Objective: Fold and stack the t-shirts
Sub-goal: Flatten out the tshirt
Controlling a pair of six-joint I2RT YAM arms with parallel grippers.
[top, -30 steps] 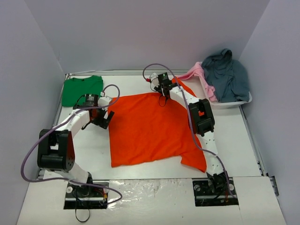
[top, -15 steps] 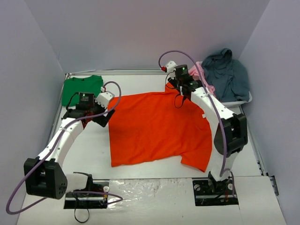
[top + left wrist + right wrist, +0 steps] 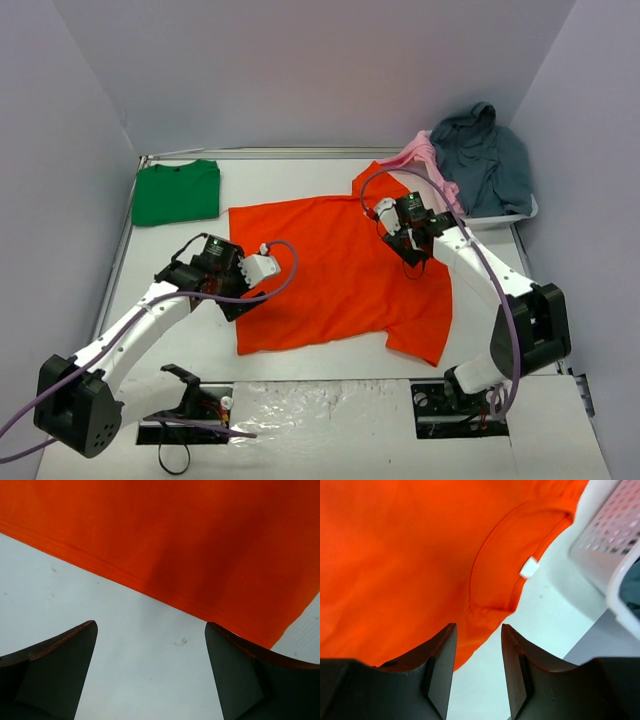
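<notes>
Two empty grippers: the left gripper (image 3: 150, 626), jaws wide apart, hovers just off the hem of the flat-spread bright orange cloth t-shirt (image 3: 340, 270). The right gripper (image 3: 478, 627), narrowly parted, hangs over its collar. A folded green t-shirt (image 3: 177, 192) lies past its far-left corner. A white perforated plastic basket (image 3: 503, 217) beside the collar holds pink cloth (image 3: 425, 155) and a grey-blue garment (image 3: 485, 155).

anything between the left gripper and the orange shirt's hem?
Nothing visible. In the left wrist view, only bare table lies between the open left gripper and the orange t-shirt hem. The fingers sit just short of the edge, apart from the cloth.
</notes>
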